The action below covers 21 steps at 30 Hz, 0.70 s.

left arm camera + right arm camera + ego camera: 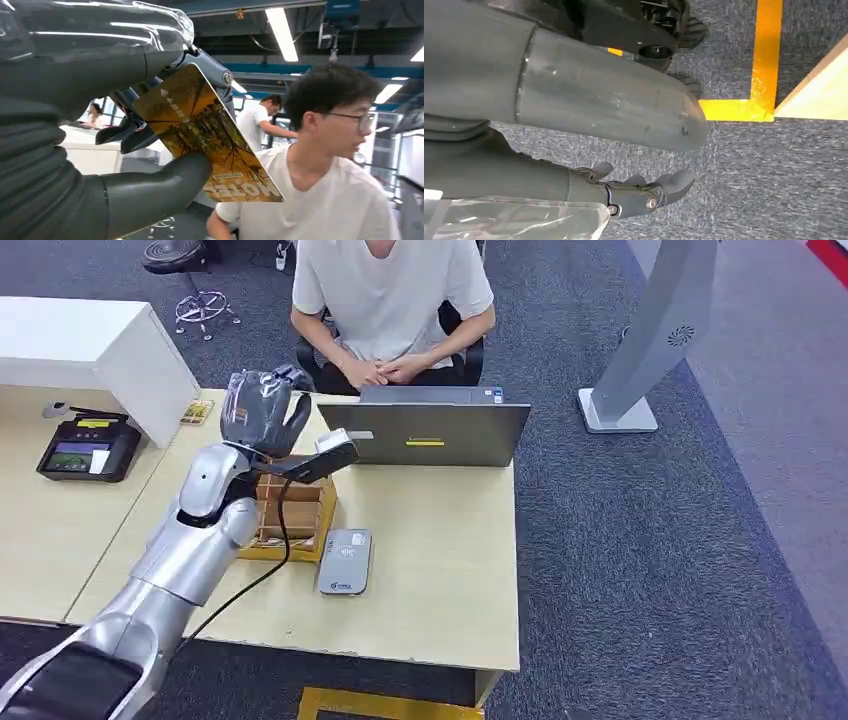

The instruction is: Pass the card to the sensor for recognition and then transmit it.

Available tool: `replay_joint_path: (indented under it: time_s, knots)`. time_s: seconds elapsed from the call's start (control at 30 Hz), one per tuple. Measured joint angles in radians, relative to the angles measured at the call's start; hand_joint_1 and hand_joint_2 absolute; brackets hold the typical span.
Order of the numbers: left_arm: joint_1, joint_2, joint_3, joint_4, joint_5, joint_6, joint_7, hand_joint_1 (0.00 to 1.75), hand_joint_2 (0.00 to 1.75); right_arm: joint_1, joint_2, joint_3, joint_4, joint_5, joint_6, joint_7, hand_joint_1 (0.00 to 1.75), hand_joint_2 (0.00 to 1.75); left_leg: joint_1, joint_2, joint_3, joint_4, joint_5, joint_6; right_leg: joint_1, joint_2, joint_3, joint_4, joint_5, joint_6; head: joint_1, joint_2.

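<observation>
Card (210, 145): orange-brown, printed with a tree pattern and lettering, clamped between the thick thumb and the darker fingers (135, 135) of the left hand (262, 410). In the head view that hand is raised above the far side of the surface (440, 570), over the wooden box (295, 515) and just beside the open grey laptop (425, 432); the card itself cannot be made out there.

Sensor (346, 561): a flat grey reader lying on the surface, just beside the wooden box on the near side, apart from the hand.

Right hand (639, 192): hangs low over blue-grey carpet (744, 185) with yellow floor tape (764, 55); fingers slightly curled and apart, holding nothing.

Surroundings: a person in a white shirt (390, 300) sits behind the laptop, hands together. A black payment terminal (88, 448) stands on the adjoining surface to the left. A grey floor stand (650, 340) is to the right.
</observation>
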Motion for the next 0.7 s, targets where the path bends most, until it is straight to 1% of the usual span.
replay_joint_path:
  time_s: [0.1,0.2,0.33,0.43,0.57,0.7]
  knots:
    - [0.019,0.000,-0.017,-0.051,0.003,-0.006,0.007,1.75,1.75,0.005,0.000,-0.002,0.000,0.000,-0.001,0.000,0.00,0.00,0.000,0.000,0.000,0.000,0.000,0.000,0.000,0.000,0.000,0.000,0.000,0.000,0.000,0.000]
    - [0.031,0.000,-0.032,-0.079,0.016,-0.020,0.005,1.75,1.75,0.007,0.000,-0.004,0.000,-0.002,-0.003,-0.002,0.00,0.00,0.000,0.000,0.000,0.000,0.000,0.000,0.000,0.000,0.000,0.000,0.000,0.000,0.000,0.000]
    - [0.073,0.002,-0.060,-0.137,0.018,-0.080,0.016,1.75,1.75,0.017,0.000,-0.020,0.000,-0.014,-0.010,-0.018,0.00,0.00,0.000,0.000,0.000,0.000,0.000,0.000,0.000,0.000,0.000,0.000,0.000,0.000,0.000,0.000]
    - [0.115,0.006,-0.082,-0.176,0.018,-0.113,0.031,1.75,1.75,0.027,0.000,-0.034,0.000,-0.026,-0.012,-0.034,0.00,0.00,0.000,0.000,0.000,0.000,0.000,0.000,0.000,0.000,0.000,0.000,0.000,0.000,0.000,0.000]
    - [0.172,0.013,-0.111,-0.210,0.018,-0.137,0.046,1.75,1.75,0.039,0.000,-0.054,0.001,-0.039,-0.014,-0.047,0.00,0.00,0.000,0.000,0.000,0.000,-0.001,0.001,0.000,0.000,0.000,0.000,-0.001,0.001,0.000,0.000]
    - [0.200,0.018,-0.128,-0.226,0.021,-0.156,0.052,1.75,1.75,0.047,0.000,-0.068,0.002,-0.042,-0.015,-0.052,0.00,0.00,0.000,0.000,0.000,0.000,-0.001,0.001,0.000,0.000,0.000,0.000,-0.001,0.001,0.000,0.000]
